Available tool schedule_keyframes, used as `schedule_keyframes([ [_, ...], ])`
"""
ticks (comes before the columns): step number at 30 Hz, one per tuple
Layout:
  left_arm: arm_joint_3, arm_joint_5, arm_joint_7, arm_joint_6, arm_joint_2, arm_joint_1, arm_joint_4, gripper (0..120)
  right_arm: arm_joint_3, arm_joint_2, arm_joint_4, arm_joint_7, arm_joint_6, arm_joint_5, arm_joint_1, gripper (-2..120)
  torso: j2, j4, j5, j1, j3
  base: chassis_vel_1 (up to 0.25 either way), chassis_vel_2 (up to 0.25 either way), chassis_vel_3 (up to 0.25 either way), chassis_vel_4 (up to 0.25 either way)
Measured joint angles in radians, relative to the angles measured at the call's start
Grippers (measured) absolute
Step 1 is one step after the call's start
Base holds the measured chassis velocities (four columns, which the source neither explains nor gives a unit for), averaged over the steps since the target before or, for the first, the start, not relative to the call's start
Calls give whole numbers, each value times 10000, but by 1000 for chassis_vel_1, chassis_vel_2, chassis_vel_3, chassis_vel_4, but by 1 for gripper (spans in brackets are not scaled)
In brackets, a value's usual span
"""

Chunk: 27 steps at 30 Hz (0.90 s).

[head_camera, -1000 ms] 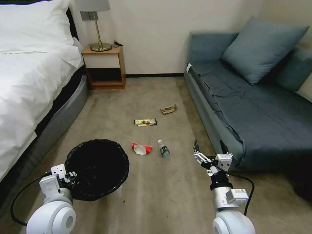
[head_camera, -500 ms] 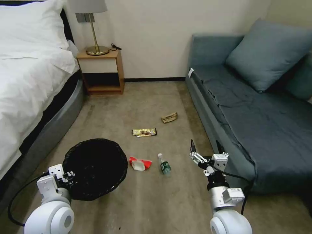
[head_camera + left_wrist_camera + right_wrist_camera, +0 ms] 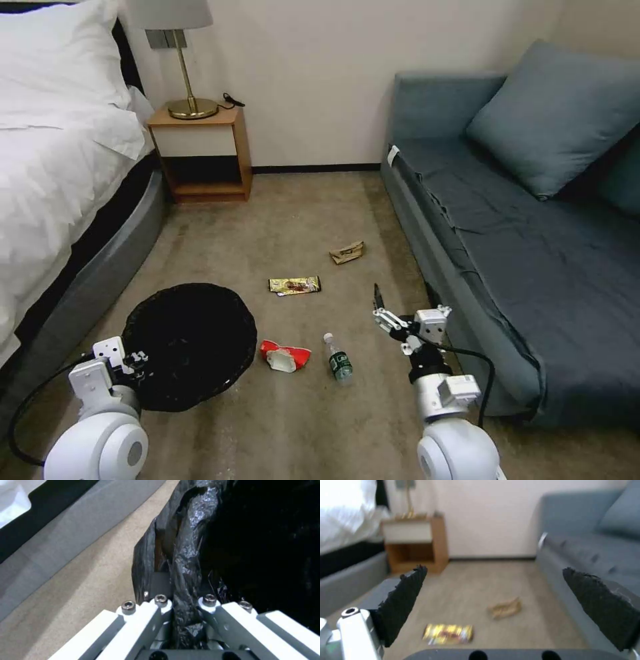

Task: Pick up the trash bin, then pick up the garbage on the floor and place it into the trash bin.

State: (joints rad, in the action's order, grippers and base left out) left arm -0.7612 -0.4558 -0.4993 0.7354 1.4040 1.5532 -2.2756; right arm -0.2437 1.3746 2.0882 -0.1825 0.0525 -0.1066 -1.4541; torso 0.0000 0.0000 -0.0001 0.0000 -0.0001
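Open carpet [image 3: 313, 213] lane between bed [image 3: 60, 200] and sofa [image 3: 507, 253]; nightstand [image 3: 200, 153] stands at far left.

We count one trash bin [image 3: 189, 343] at our 10 o'clock and four pieces of garbage on the floor ahead: one red-and-white wrapper [image 3: 285, 356], one clear bottle [image 3: 339, 363], one gold-brown snack wrapper [image 3: 295, 285] and one crumpled tan paper [image 3: 347, 253] toward 12 o'clock. We also count two grippers, the left gripper [image 3: 137, 362] and the right gripper [image 3: 381, 308], plus one bed [image 3: 53, 180], one nightstand [image 3: 200, 155], one lamp [image 3: 180, 60], one sofa [image 3: 520, 240] and two cushions [image 3: 567, 117].
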Motion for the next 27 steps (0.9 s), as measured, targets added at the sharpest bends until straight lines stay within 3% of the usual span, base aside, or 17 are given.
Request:
schedule_keyframes([
  [4,-37,19,18,0,32,1,15,3,767,-443,-537,-508,1128,-780,691,100,0,-2,0,0,0,0,0,0,0],
  [7,-153,87,64,0,43,4,64,3,1780,-869,-1496,-1188,2587,-2213,1721,100,-1,0,0,1,1,0,0,0,0],
  [12,-259,141,91,0,99,60,57,3,2883,-1252,-2987,-1657,3803,-3573,3114,100,-1,3,0,1,1,0,0,0,0],
  [19,-448,227,108,-2,220,175,25,3,4138,-1463,-4771,-1693,4238,-3995,4195,100,0,0,1,1,1,0,0,0,0],
  [27,-570,265,125,-89,243,225,53,3,5236,-1359,-6543,-1588,4142,-3810,5089,100,-1,0,1,0,2,0,0,0,0],
])
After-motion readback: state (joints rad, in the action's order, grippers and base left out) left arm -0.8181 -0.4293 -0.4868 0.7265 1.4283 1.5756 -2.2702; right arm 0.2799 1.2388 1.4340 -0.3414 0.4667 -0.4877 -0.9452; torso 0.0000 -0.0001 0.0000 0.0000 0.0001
